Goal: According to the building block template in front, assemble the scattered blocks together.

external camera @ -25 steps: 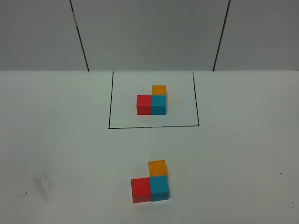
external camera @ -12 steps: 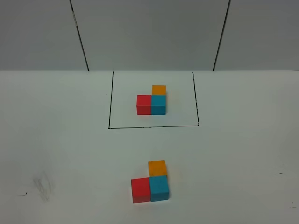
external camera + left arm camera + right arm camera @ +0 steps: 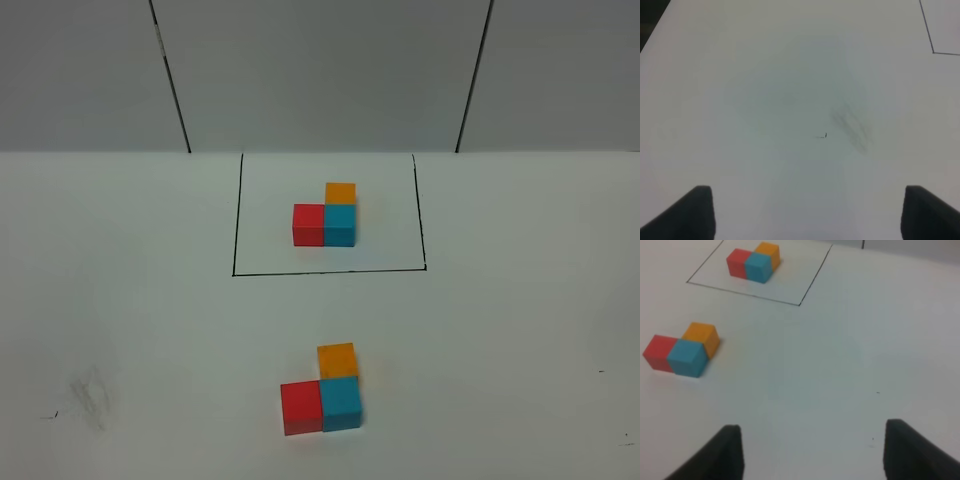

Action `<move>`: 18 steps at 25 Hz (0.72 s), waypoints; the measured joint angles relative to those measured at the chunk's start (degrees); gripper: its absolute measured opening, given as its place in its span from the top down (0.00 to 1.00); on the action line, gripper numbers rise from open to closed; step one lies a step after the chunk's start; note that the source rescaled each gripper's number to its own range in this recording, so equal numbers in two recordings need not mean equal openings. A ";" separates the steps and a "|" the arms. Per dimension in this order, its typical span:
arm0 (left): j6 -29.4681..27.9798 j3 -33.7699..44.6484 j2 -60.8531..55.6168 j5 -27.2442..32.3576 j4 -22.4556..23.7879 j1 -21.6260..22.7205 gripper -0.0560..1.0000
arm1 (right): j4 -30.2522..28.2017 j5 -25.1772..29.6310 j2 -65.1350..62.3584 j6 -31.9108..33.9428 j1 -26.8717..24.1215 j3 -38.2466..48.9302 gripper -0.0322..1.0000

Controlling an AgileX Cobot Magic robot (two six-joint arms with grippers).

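Near the bottom middle of the high view, you can see the scattered blocks (image 3: 322,390) sitting together on the white desk (image 3: 520,330). The red block (image 3: 301,408) touches the blue block (image 3: 341,404) side by side, and the orange block (image 3: 337,359) sits right behind the blue one.

Up in the middle of that view is the building block template (image 3: 326,214), inside its thin black rectangle (image 3: 330,270). It shows the same L shape with the same colors in the same spots.

Nothing in the high view has moved in the last second. No arm shows there at all. So it looks like your building job is done, and both arms are pulled back.

Your left claw (image 3: 807,215) is spread wide over bare desk and holds nothing. Your right claw (image 3: 812,452) also has a gap between its tips and holds nothing. It points toward the blocks but is well apart from them.

You have no boxes, bowls or trays here. The black rectangle is only a drawn line around the template.
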 joint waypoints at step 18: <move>0.00 0.00 0.00 0.00 0.00 0.00 0.01 | -0.10 3.50 -3.50 -0.97 -17.22 5.09 0.53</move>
